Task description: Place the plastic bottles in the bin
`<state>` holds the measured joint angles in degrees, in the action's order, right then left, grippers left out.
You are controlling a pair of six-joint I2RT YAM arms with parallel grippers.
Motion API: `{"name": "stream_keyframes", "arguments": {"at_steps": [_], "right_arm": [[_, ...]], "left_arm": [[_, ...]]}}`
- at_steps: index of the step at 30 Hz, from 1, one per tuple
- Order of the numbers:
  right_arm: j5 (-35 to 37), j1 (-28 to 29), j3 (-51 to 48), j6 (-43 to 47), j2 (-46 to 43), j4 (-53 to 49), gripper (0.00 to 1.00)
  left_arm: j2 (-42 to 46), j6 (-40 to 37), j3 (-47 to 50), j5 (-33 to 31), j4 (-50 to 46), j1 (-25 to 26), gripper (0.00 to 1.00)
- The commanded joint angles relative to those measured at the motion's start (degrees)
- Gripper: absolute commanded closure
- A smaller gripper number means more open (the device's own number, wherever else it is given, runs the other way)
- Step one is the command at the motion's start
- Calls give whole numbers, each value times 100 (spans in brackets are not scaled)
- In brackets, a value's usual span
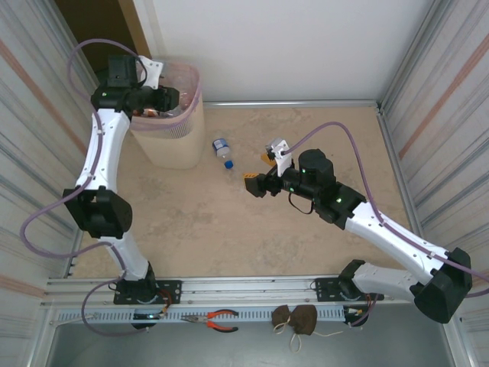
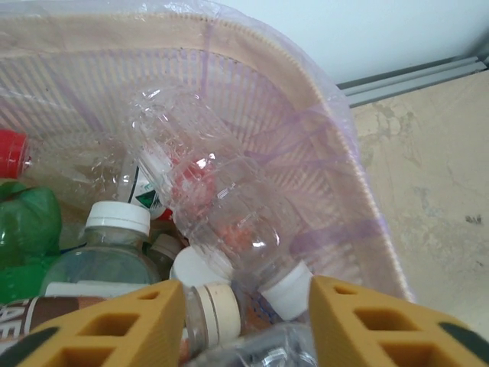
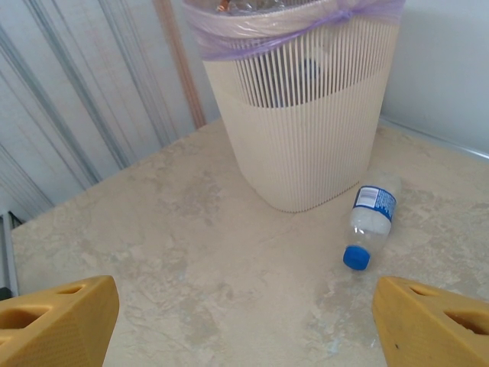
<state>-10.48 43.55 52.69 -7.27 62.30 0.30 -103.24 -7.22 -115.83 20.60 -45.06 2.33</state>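
The bin [image 1: 172,145] stands at the back left, beige and ribbed, with a pink bag over its rim [image 2: 321,99]. My left gripper [image 1: 157,103] hangs over its mouth. In the left wrist view that gripper [image 2: 246,306] is open, gripping nothing. Just below it a clear bottle [image 2: 221,206] with a white cap leans on the pile, among a green bottle [image 2: 27,229] and a white-capped one [image 2: 114,245]. One bottle [image 1: 222,147] with a blue label and blue cap lies on the table right of the bin. My right gripper [image 1: 258,170] is open, a little right of it and empty; this bottle [image 3: 368,218] lies ahead between the wide-set fingers.
Corrugated metal walls close in the left and right sides, and a white wall the back. Red-handled pliers [image 1: 214,319] and a brown pouch [image 1: 296,319] lie on the rail at the near edge. Bare table stretches between the arms.
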Motion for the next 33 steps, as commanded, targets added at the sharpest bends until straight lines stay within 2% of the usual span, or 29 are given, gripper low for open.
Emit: {"name": "stream_keyframes", "arguments": {"at_steps": [1, 4, 10, 15, 23, 26, 33], "right_arm": [[-16, 45, 160, -82, -101, 19, 15], [-33, 53, 171, -91, -78, 23, 15], [5, 67, 198, -100, -112, -11, 15], [278, 67, 215, -188, -183, -84, 15], [1319, -42, 249, -536, -437, -394, 16], [1356, -193, 165, -684, -533, -393, 16], [1392, -490, -54, -893, -1010, -433, 16]], "left_arm": [[341, 33, -248, 132, -432, -26, 61], [397, 58, -172, 188, -585, -22, 66], [782, 262, 114, 265, -532, 9, 66], [1245, 457, 391, 124, -330, 369, 65], [1710, 849, 1122, -1337, 123, 1802, 61], [1716, 1052, 1434, -1794, 381, 2281, 60], [1508, 1511, 2010, -2786, 897, 3016, 54]]}}
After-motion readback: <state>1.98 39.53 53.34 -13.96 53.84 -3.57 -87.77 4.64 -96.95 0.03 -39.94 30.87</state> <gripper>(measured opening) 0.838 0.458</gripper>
